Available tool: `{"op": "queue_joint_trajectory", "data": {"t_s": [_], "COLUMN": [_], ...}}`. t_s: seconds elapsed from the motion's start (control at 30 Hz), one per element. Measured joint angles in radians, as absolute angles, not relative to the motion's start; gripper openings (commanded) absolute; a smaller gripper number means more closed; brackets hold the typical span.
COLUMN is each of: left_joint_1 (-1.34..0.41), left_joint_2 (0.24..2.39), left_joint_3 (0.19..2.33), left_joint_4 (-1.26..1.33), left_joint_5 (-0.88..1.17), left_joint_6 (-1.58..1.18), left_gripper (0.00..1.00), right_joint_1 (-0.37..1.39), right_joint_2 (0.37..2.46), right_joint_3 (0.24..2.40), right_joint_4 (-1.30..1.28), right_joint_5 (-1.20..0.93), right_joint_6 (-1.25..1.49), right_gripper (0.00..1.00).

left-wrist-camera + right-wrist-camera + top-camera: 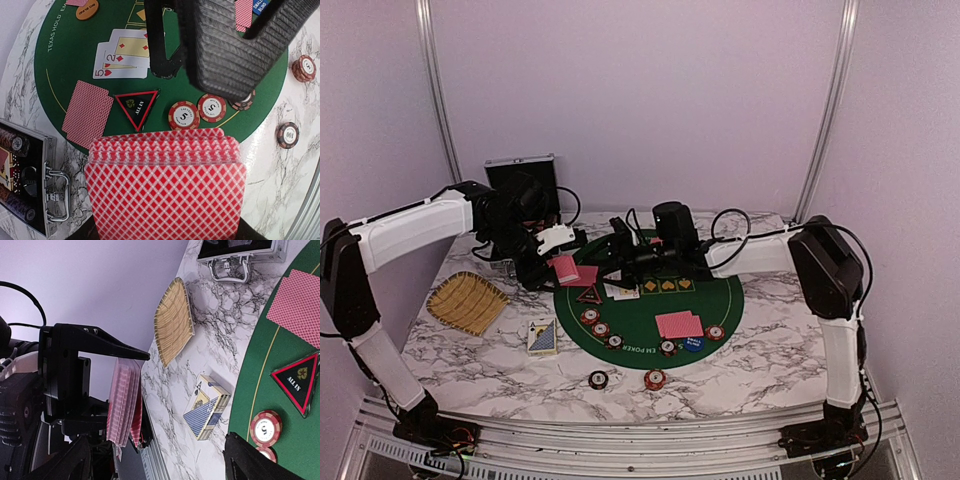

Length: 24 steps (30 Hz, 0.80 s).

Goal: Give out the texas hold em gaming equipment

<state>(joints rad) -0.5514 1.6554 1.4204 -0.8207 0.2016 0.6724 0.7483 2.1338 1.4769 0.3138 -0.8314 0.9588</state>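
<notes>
Red-backed playing cards (165, 185), a thick squared stack, are pinched in the closed left gripper (552, 266) and held in the air above the left rim of the green mat (720, 295). Face-down cards (87, 114) and the dark triangular marker (137, 107) lie on the mat close by. The coming move turns on how that stack lies relative to the right gripper (160, 462), whose fingers stand wide apart with nothing between them. In the top view the right arm reaches across the mat from the robot's right, so the stack lies to the claw's left, just beside its tips and, as far as I can tell, not touching. From the right wrist the cards show edge-on, a thin band just ahead of the opening and nearer one finger than the other. From the left wrist the stack's free far edge, slightly stepped, faces the right claw. I judge that the right arm is the one placed to draw off a top card. It should first centre its opening across the stack's thickness, since a skewed pinch could take several cards.
</notes>
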Motion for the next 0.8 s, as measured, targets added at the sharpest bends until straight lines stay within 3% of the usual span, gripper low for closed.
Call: {"op": "queue_joint_trajectory", "data": {"t_s": [0.8], "left_joint_1": [-0.569], "left_joint_2": [1.681], "left_joint_3": [1.445], "left_joint_4": [-0.82], "left_joint_5": [0.213], "left_joint_6": [0.657], "left_gripper": [0.0], "right_joint_1": [0.791], "right_joint_2": [2.258], "right_joint_3": [1.618], "right_joint_4": [0.419], "right_joint_5": [-0.882], "right_joint_6": [1.08], "right_gripper": [0.88]}}
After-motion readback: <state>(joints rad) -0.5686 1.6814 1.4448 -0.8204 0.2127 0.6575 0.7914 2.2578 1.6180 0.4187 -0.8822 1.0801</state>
